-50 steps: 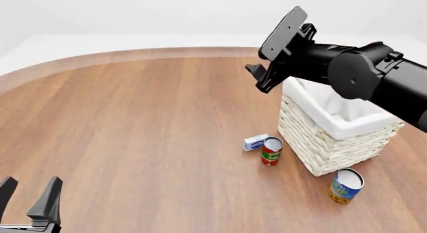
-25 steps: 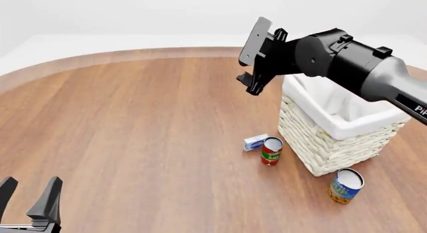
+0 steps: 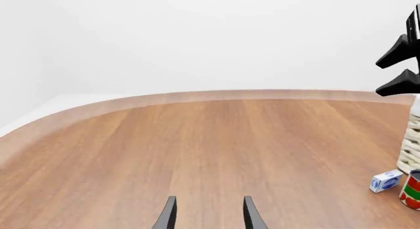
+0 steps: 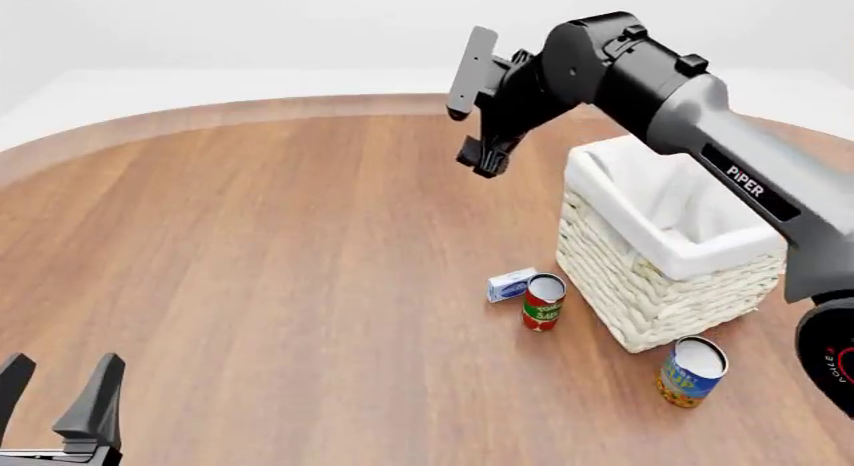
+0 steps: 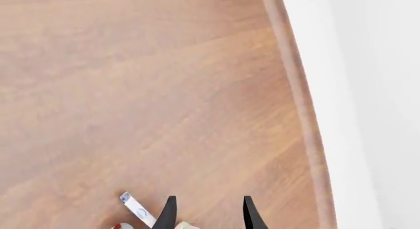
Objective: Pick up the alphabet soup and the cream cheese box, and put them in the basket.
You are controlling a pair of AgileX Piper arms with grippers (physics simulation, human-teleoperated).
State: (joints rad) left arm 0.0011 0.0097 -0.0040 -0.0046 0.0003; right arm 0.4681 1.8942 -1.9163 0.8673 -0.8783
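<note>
Wooden table (image 4: 267, 246), filling the front view from the lower left to the curved far edge. At center right stands the basket (image 4: 641, 286), its white lining folded over the rim and nothing visible inside.

Right arm (image 4: 694, 106), entering from the right edge and reaching across the top of the frame above the basket's far left corner. The right gripper (image 4: 483, 158) hangs in the air at upper center, fingers apart and holding nothing; it is well above the table and well apart from all 3 items.

Alphabet soup (image 4: 691, 371), upright at lower right, just in front of the basket's near corner. The red-and-green can (image 4: 542, 302) stands just left of the basket. The cream cheese box (image 4: 511, 284) lies flat at its left, touching it or nearly so; the right wrist view shows the box (image 5: 136, 208) near the frame's bottom edge.

Left gripper (image 4: 60, 406), lower left corner, fingers apart, empty, far from everything.

Judged step: descent of the right gripper toward the box. A good approach likely comes from above with the fingers spanning the box's narrow sides, away from the adjacent can, closing only once low enough to seat both pads.
</note>
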